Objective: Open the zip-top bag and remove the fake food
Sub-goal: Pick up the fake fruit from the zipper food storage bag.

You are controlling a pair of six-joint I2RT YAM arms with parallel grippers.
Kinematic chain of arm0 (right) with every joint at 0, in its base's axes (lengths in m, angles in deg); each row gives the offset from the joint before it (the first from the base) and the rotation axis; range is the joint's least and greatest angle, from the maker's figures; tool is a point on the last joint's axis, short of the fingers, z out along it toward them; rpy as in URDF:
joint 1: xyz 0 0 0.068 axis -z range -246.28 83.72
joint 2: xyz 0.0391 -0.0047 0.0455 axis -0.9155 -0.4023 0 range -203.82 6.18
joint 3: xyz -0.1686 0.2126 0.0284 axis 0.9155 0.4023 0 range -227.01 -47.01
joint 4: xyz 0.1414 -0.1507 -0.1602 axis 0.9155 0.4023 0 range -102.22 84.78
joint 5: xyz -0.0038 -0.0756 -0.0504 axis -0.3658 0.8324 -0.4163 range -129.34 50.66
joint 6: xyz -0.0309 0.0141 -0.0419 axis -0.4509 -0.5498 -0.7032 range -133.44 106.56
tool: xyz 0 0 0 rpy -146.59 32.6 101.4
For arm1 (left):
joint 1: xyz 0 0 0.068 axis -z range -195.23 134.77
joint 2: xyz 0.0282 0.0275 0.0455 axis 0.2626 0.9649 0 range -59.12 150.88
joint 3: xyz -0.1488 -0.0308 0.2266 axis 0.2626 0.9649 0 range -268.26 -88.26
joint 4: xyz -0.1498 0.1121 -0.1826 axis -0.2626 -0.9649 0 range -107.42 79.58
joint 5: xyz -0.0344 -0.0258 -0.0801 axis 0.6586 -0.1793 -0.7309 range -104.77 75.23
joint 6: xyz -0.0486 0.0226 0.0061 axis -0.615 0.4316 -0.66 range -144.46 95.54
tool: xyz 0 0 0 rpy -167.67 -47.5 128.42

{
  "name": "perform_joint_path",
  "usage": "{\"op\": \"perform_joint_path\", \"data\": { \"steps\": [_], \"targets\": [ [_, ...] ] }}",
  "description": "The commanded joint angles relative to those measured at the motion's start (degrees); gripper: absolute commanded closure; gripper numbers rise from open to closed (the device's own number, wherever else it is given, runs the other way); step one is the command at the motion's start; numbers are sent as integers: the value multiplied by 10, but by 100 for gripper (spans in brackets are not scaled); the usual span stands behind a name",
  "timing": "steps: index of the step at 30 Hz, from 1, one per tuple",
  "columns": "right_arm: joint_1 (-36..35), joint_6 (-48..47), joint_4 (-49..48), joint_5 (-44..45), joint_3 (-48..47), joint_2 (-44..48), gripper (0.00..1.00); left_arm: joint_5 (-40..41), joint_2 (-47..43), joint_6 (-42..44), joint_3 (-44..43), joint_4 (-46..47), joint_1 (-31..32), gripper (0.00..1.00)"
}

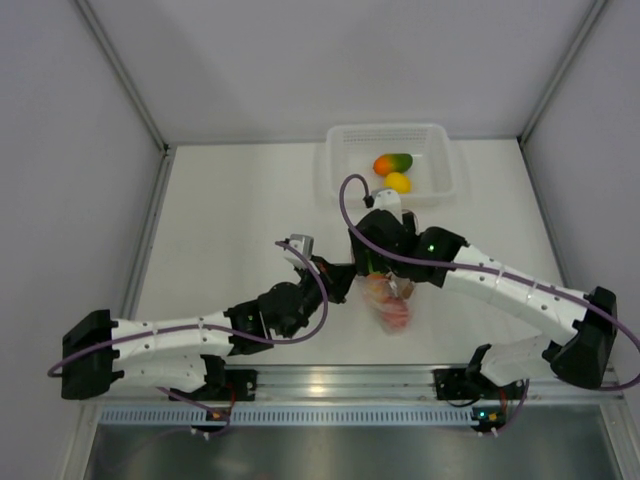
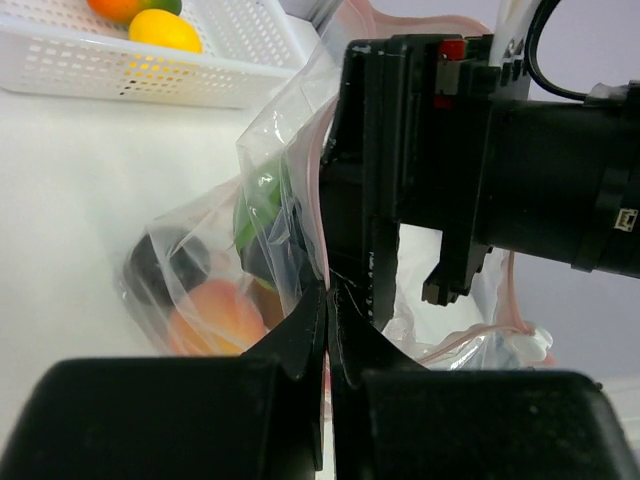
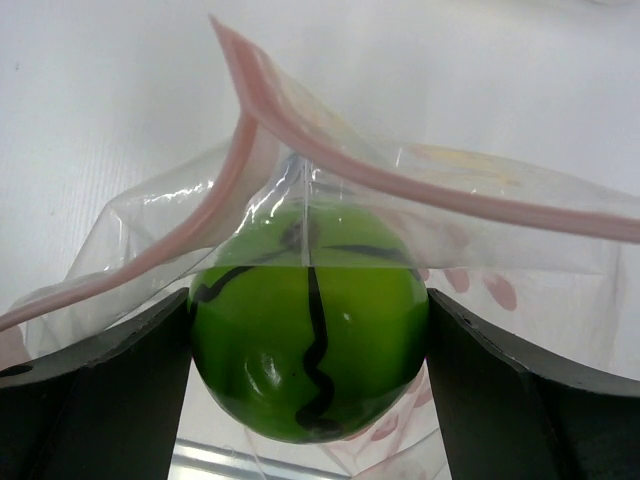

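Landmark: white tray (image 1: 335, 160), at the far side of the table (image 1: 230, 220).
Tray contents: an orange-green mango (image 1: 393, 163) and a yellow fruit (image 1: 398, 182), touching each other.
Zip-top bag (image 1: 390, 305): on the arms' side of the tray and apart from it, held up off the table, mouth open, with the pink zip strip (image 3: 240, 160) parted and arched.
Left gripper (image 2: 328, 320): on the arms' side of the tray, fingers pinched tight on a fold of the bag's film near its mouth.
Right gripper (image 3: 308, 400): between the tray and the bag's body, fingers clamped on either side of the green fruit (image 3: 305, 350) with black marks, at the bag's mouth under the zip strip.
Left in the bag: a peach-orange fruit (image 2: 215, 310) and a dark purple fruit (image 2: 160, 265), low in the bag; the others cannot be made out through the film.
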Motion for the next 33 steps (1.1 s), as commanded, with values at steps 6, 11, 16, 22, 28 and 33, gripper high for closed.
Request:
{"op": "perform_joint_path", "data": {
  "steps": [6,11,16,22,28,33],
  "targets": [
    [-11,42,-42,51,-16,-29,83,-49,-4,16,-28,58,19,100],
    [-12,45,-57,60,-16,0,85,-21,11,6,-26,58,24,100],
    [-23,54,-77,26,-9,34,85,-5,15,14,-19,58,24,100],
    [-23,56,-81,55,-22,23,87,-8,47,46,-55,59,44,100],
    [-23,75,-76,90,-30,-13,87,23,61,86,-86,58,78,100],
    [-23,69,-41,103,-85,-26,87,27,71,89,-89,58,87,100]
  ]
}}
